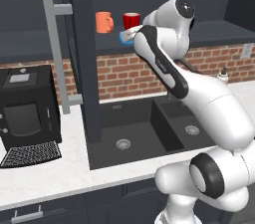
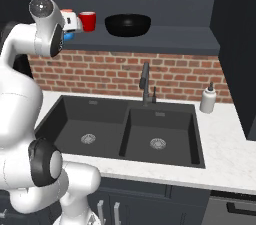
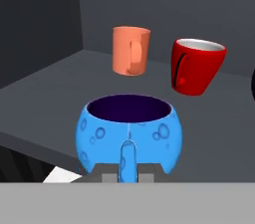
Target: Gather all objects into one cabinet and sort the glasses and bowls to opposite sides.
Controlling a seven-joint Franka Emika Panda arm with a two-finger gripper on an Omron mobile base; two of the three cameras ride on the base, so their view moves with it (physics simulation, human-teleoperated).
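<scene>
On the cabinet shelf (image 3: 60, 83), left to right, stand an orange mug (image 3: 130, 50) and a red cup (image 3: 196, 65), with a wide black bowl (image 2: 127, 24) further right. Nearer, the gripper (image 3: 127, 172) is closed on the handle of a squat blue vessel (image 3: 128, 133), upright, mouth up, handle toward the hand. The blue vessel seems mid-placement; next it needs setting down and releasing

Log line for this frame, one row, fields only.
gripper: shut on blue vessel handle | orange mug, red cup: on shelf behind | black bowl: shelf, right of the cup
</scene>
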